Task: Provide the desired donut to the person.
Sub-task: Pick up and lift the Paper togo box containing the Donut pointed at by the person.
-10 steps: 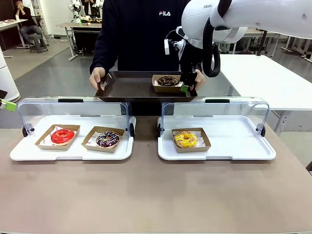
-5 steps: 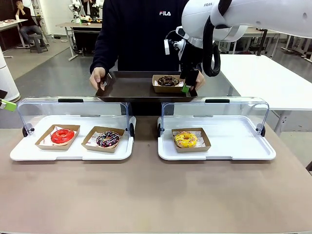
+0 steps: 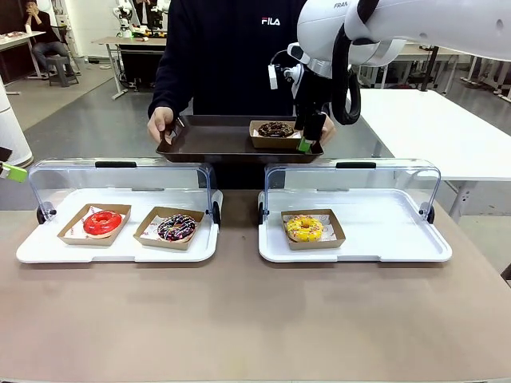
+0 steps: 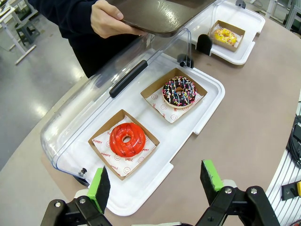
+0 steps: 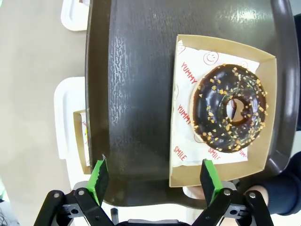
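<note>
R gripper (image 3: 304,144) wide open, empty, hanging just over tray (image 3: 215,140) held by person (image 3: 231,56). Choc donut (image 5: 211,108) in carton (image 5: 221,43) on tray, offset toward 1 pad, not between the 2. L gripper (image 4: 155,181) open, well apart.

FILA on person (image 3: 223,56), YUMMY SMILE on paper (image 5: 184,127)

White right arm (image 3: 415,24) with black cable (image 3: 336,68); its black gripper (image 5: 154,162) carries green pads (image 5: 209,175).
</note>
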Controlling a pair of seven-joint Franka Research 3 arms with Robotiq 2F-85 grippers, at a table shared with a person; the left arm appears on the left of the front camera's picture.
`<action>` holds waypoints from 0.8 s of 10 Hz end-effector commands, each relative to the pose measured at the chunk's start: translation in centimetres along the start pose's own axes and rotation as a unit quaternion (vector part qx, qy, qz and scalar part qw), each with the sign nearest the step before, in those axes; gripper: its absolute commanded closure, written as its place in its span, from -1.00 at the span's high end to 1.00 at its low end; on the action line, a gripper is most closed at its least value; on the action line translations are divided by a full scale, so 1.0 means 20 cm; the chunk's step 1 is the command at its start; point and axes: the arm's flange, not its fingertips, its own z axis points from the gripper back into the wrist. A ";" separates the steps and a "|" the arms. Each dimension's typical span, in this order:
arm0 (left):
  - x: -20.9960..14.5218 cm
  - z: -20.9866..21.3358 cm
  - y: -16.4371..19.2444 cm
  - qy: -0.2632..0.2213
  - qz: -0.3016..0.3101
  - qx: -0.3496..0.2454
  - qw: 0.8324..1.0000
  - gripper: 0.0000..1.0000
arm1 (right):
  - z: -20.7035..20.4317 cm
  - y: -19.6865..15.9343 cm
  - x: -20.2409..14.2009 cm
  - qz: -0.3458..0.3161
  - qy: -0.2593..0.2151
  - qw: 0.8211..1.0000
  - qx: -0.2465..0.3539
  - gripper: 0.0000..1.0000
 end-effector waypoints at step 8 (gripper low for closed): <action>-0.01 0.00 0.00 -0.003 -0.001 -0.002 1.000 1.00 | 0.21 0.09 -0.10 -0.008 -0.046 0.999 -0.016 1.00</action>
